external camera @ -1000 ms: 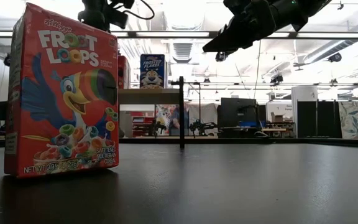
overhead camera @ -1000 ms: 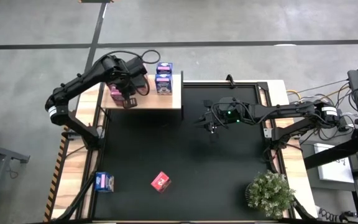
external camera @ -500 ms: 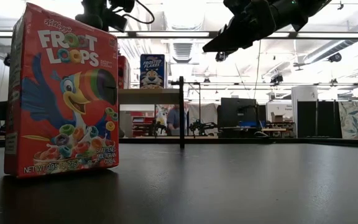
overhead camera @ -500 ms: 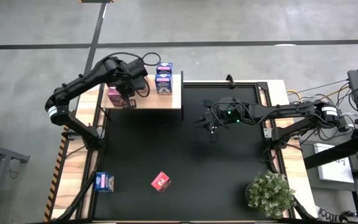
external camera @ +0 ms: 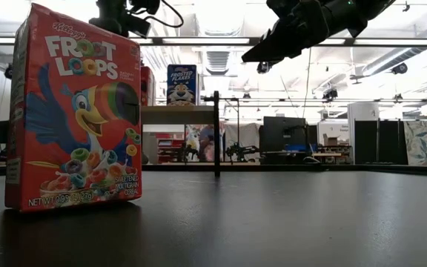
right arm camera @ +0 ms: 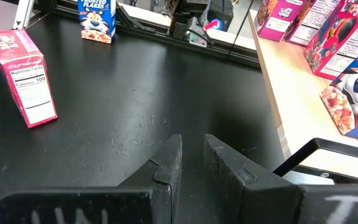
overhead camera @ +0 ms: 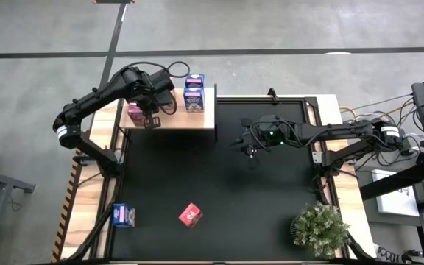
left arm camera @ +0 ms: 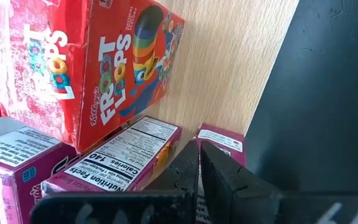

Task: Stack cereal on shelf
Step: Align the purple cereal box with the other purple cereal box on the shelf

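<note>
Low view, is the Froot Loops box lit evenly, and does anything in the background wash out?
In the low view the Froot Loops box fills the left side, its front readable and fairly evenly lit, with a soft reflection on the black table; the bright ceiling behind is glary, so the right pincer reads as a dark silhouette. In the high view light is flat, with faint shadows by the shelf.

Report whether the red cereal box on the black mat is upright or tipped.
Upright: the red cereal box stands on its bottom edge on the mat, front print reading level.

Pale grained wood shelf (left arm camera: 241, 68), glossy printed cardboard cereal boxes (left arm camera: 92, 74), matt black table mat (right arm camera: 135, 106)
</note>
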`<state>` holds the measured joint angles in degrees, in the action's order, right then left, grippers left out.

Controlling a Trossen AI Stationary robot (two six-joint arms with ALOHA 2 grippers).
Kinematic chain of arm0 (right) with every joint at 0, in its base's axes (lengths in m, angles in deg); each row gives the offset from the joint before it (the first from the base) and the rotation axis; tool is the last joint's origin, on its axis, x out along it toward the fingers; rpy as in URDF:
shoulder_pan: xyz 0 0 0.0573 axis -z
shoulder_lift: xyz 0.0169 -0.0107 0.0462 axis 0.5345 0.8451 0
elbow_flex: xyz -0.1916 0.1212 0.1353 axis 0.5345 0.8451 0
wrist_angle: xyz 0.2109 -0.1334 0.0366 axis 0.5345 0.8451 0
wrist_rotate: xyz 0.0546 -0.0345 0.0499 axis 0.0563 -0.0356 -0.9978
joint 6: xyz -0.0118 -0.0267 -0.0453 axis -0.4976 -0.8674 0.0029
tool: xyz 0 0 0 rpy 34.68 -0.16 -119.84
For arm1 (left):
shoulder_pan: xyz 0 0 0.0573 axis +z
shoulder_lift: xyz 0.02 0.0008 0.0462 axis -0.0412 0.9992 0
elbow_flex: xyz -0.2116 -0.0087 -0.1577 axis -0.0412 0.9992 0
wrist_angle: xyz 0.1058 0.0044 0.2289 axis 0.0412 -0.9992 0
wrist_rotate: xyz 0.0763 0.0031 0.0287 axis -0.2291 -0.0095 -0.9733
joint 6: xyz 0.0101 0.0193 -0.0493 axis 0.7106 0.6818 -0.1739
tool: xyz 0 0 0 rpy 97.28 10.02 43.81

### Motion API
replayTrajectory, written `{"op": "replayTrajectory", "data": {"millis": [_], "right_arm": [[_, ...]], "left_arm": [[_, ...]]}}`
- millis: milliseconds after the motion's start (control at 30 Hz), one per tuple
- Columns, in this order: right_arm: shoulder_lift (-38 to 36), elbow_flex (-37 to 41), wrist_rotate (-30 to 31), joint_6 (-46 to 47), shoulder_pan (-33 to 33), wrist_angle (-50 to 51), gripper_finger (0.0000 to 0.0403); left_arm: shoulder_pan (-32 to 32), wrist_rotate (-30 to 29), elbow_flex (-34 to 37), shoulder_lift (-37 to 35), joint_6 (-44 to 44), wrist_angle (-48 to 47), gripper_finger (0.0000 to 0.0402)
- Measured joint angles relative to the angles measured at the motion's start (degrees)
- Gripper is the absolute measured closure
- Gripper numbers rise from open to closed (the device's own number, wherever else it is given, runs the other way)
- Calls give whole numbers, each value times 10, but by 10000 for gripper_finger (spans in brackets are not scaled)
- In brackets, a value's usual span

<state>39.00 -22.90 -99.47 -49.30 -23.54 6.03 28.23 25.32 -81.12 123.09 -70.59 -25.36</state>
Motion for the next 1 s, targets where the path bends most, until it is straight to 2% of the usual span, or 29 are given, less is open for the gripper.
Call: {"op": "replayTrajectory", "data": {"millis": [1000], "right_arm": [[0, 0, 0, 0, 0, 1, 344]], "left_arm": [[0, 19, 0, 0, -8, 0, 402]]}}
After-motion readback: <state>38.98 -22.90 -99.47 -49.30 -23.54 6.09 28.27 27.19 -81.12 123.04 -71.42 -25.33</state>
